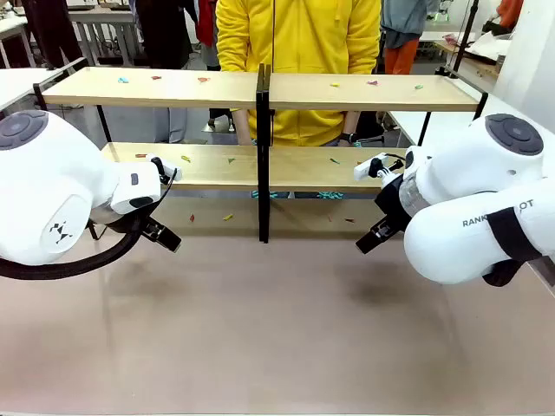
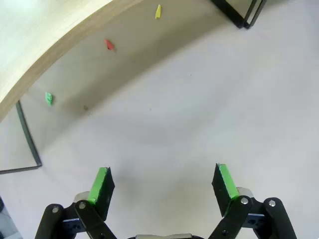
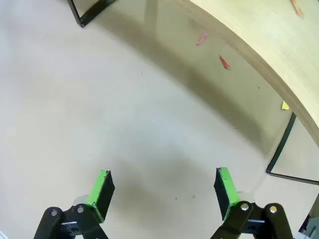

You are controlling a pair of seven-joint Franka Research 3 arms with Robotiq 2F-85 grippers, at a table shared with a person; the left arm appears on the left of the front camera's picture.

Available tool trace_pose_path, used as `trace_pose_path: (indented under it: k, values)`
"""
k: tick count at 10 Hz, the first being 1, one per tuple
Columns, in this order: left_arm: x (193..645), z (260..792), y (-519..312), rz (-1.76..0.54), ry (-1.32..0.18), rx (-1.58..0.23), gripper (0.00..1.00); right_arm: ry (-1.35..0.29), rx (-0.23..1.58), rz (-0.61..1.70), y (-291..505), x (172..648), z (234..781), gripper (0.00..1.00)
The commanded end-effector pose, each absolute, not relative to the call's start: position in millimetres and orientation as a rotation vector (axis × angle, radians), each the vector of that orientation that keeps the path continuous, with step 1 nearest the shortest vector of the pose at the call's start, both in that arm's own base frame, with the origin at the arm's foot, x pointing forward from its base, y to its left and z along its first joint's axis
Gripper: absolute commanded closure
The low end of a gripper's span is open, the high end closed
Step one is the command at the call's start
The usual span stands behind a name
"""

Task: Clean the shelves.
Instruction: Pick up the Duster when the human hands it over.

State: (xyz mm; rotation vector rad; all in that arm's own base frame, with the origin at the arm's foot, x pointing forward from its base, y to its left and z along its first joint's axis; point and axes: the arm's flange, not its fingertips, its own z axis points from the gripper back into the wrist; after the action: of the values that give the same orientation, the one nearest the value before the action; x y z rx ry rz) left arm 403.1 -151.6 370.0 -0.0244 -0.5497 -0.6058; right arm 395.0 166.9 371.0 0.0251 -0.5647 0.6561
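The shelves (image 1: 173, 87) stand on the far side of the worktop (image 1: 277, 329), with coloured scraps (image 1: 201, 80) on both boards and beneath them. Cleaning looks unstarted: the left fingers (image 2: 102, 186) and right fingers (image 3: 225, 191) hang wide and empty before the shelves. Next, probably, a precise descent onto one thin scrap. The front view shows the littered boards; the wrist views show scraps under the lower board.
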Motion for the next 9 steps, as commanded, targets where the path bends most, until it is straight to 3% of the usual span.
trace_pose_path:
  k: [1, 9]
  values:
    - [403.0, 370.2, -151.6, -0.606, -0.550, -0.024, 0.00, -0.565, 0.025, 0.656, 166.9, 395.0, 371.1, 0.00]
    - [403.0, 370.2, -151.6, -0.606, -0.550, -0.024, 0.00, -0.565, 0.025, 0.656, 166.9, 395.0, 371.1, 0.00]
